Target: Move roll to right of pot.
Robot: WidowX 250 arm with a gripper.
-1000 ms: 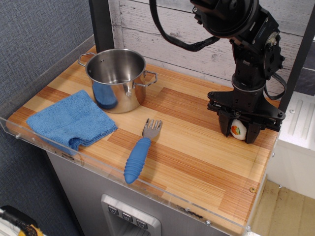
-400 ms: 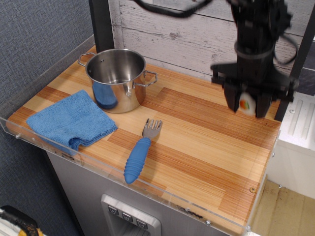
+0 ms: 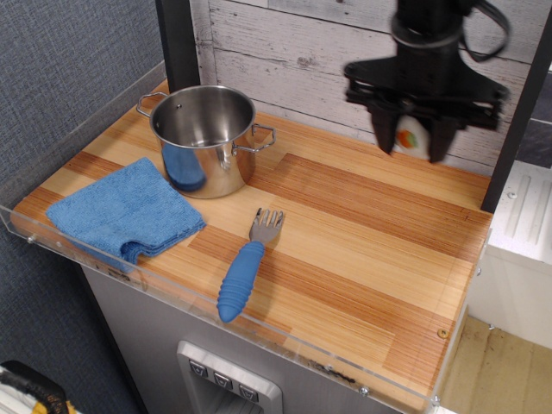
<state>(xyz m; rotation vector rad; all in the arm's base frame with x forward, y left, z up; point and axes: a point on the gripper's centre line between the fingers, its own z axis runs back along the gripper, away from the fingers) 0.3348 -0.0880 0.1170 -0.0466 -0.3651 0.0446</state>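
One gripper [image 3: 412,142] hangs above the worktop's back edge, toward the right corner, with its two dark fingers [image 3: 384,129] pointing down and closed onto the roll [image 3: 411,138]. Held clear of the wood, the roll sits between the fingers near their tips, its white end with the orange and green centre facing the camera. Standing near the back left corner is the pot [image 3: 205,138], well apart from the roll, with a blue cloth [image 3: 125,211] at the left edge and a blue-handled fork [image 3: 247,263] near the front edge.
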